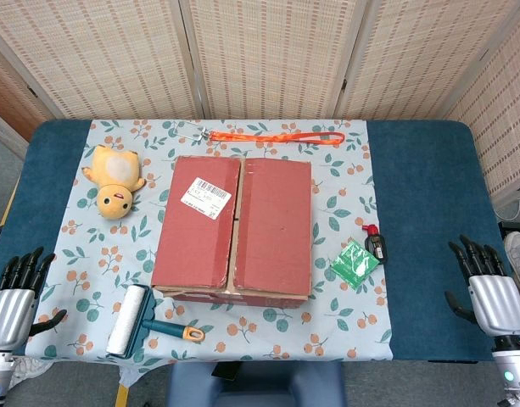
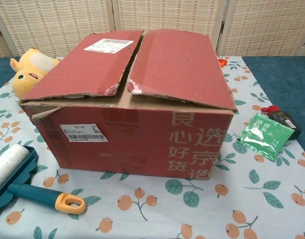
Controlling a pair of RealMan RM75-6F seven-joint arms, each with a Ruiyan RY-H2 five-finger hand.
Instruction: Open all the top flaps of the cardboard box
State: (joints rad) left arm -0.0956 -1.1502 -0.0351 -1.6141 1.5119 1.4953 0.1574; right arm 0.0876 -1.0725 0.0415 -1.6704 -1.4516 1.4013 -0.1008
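On the tablecloth [image 1: 344, 203], the red cardboard box [image 2: 142, 134] shows "良心好货"; flaps [image 1: 234, 225] down, seam running away; left hand [image 1: 13, 301] and right hand [image 1: 489, 292] spread, empty.

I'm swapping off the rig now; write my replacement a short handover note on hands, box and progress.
Left hand open, above the table's left side, holding nothing.
Right hand open, above the right side, holding nothing.
Cardboard box sits mid-table on the patterned cloth; its left flap and right flap lie closed, meeting along the centre seam.
Done: nothing.
Left: lift both top flaps, then any underneath.
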